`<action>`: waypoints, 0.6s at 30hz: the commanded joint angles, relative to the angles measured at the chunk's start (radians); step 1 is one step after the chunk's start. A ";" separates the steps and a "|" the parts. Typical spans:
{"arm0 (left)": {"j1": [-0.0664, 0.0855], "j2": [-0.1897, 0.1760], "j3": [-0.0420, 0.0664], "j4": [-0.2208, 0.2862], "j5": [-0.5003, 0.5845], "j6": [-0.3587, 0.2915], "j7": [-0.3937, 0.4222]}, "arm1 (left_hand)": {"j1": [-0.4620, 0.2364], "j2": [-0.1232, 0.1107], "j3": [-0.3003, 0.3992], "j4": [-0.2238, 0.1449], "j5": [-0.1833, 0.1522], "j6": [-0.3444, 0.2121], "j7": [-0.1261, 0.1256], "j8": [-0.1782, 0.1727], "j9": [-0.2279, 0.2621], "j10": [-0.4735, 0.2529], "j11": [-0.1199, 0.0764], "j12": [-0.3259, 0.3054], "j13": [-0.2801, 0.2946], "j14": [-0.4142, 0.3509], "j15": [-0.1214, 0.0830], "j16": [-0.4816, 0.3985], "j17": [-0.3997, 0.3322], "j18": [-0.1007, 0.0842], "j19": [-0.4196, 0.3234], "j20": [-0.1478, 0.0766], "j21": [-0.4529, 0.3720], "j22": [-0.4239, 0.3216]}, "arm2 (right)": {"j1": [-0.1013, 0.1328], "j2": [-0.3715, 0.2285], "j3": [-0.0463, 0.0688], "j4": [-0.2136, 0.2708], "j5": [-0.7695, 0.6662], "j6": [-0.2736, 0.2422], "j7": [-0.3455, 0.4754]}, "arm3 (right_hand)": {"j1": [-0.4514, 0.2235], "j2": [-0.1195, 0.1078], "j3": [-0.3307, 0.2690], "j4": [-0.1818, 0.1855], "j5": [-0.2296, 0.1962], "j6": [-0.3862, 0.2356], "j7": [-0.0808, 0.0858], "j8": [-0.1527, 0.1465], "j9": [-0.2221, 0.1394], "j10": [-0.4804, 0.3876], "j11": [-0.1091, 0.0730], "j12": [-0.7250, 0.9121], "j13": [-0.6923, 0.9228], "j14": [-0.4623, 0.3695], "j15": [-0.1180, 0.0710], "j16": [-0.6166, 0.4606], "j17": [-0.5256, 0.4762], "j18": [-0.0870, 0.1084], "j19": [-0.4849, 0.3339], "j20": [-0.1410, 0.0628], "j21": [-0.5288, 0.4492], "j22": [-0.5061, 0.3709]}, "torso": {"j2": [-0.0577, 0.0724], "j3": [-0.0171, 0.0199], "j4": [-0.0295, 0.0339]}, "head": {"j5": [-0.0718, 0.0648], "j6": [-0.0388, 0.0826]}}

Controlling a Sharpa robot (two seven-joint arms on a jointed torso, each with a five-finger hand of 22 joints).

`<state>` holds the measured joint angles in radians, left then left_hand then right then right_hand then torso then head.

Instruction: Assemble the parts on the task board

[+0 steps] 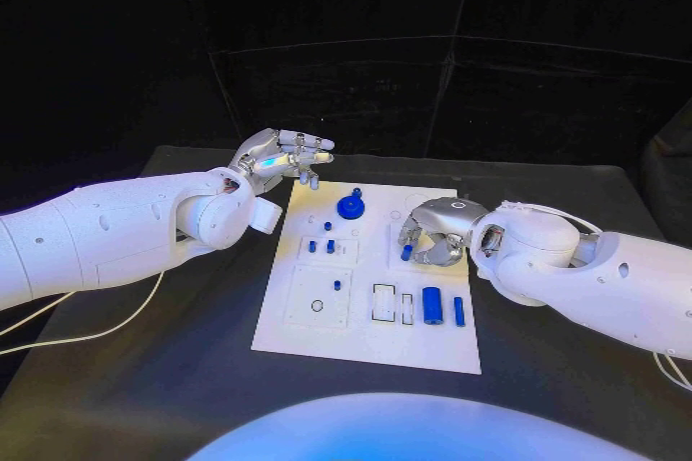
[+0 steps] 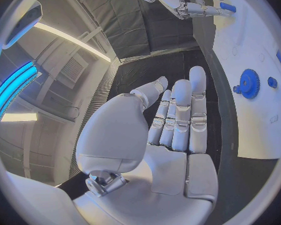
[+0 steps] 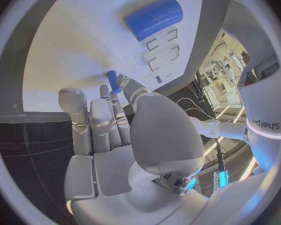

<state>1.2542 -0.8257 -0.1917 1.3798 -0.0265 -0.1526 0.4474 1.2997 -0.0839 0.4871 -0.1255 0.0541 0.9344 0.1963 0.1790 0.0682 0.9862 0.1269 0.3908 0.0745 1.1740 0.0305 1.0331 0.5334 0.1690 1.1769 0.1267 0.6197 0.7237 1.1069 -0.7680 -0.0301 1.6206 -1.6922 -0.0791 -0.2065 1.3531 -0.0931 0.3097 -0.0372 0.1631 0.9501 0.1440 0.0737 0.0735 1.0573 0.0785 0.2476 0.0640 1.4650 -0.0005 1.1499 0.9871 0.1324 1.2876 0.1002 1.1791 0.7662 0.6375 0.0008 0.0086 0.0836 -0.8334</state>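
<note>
Nearest on the white board (image 1: 361, 346), a blue cylinder (image 1: 431, 303) lies by rectangular slots. Mid-board, the right hand (image 1: 437, 231) reaches for a small blue peg (image 1: 407, 252). Farther back stands a toothed blue gear (image 1: 351, 206); beyond the board's corner, the left hand (image 1: 283, 156) hovers with fingers extended, holding nothing.

Both arms are smooth glossy white shells with rounded, bulbous wrist housings, thin white cables trailing off each one, the right arm lettered "sharpa" in grey, and each ends in a silver metal hand with pale-padded segmented fingers (image 2: 181, 115).
</note>
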 commanded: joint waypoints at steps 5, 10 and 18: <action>0.001 0.001 0.001 0.000 0.004 0.013 0.001 | 0.001 0.007 -0.007 0.001 -0.002 -0.001 0.006 0.003 -0.001 -0.006 -0.003 0.006 -0.001 -0.008 0.002 -0.005 -0.001 0.013 -0.006 0.000 -0.004 -0.001 | 0.001 0.014 0.000 -0.011 0.000 0.006 0.025 | 0.003 0.012 0.032 0.002 -0.005 0.023 0.000 0.003 0.000 0.035 -0.002 -0.019 -0.002 0.014 -0.010 0.017 0.013 0.000 0.017 -0.004 0.017 0.022 | -0.001 0.0005 -0.0010 | 0.001 -0.005; 0.001 0.001 0.001 0.000 0.004 0.015 -0.001 | 0.001 0.008 -0.008 0.000 -0.002 -0.002 0.006 0.003 -0.001 -0.007 -0.002 0.007 -0.001 -0.009 0.002 -0.005 -0.002 0.013 -0.006 0.001 -0.005 -0.002 | 0.001 0.018 0.000 -0.017 0.000 0.012 0.022 | 0.001 0.013 0.060 0.003 -0.009 0.072 0.003 0.022 0.007 0.057 0.001 -0.034 -0.001 0.017 -0.008 0.025 0.019 -0.002 0.022 -0.004 0.023 0.031 | -0.001 0.0005 -0.0005 | 0.001 -0.005; 0.001 0.001 0.001 0.000 0.004 0.018 -0.006 | 0.001 0.008 -0.008 0.000 -0.002 -0.002 0.006 0.003 -0.001 -0.007 -0.002 0.007 -0.001 -0.009 0.002 -0.005 -0.002 0.013 -0.006 0.001 -0.005 -0.002 | 0.001 0.022 0.000 -0.025 -0.013 0.036 0.008 | 0.022 0.030 0.106 -0.011 -0.027 0.141 -0.008 0.047 0.016 0.128 -0.014 -0.038 0.005 0.020 -0.021 0.043 0.036 -0.005 0.034 -0.013 0.038 0.056 | -0.001 0.0001 -0.0003 | 0.002 -0.009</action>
<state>1.2542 -0.8255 -0.1918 1.3791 -0.0265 -0.1489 0.4427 1.2996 -0.0839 0.4870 -0.1255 0.0541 0.9344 0.1963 0.1790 0.0678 0.9862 0.1268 0.3949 0.0746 1.1705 0.0340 1.0331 0.5324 0.1689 1.1769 0.1267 0.6197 0.7230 1.1066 -0.7466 -0.0298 1.5964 -1.6933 -0.0656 -0.1943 1.3715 -0.0755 0.4099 -0.0458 0.1391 1.0840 0.1373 0.1162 0.0866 1.1784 0.0677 0.2113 0.0667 1.4645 -0.0152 1.1902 1.0216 0.1322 1.3154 0.0872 1.2139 0.8207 0.6364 0.0012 0.0081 0.0853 -0.8413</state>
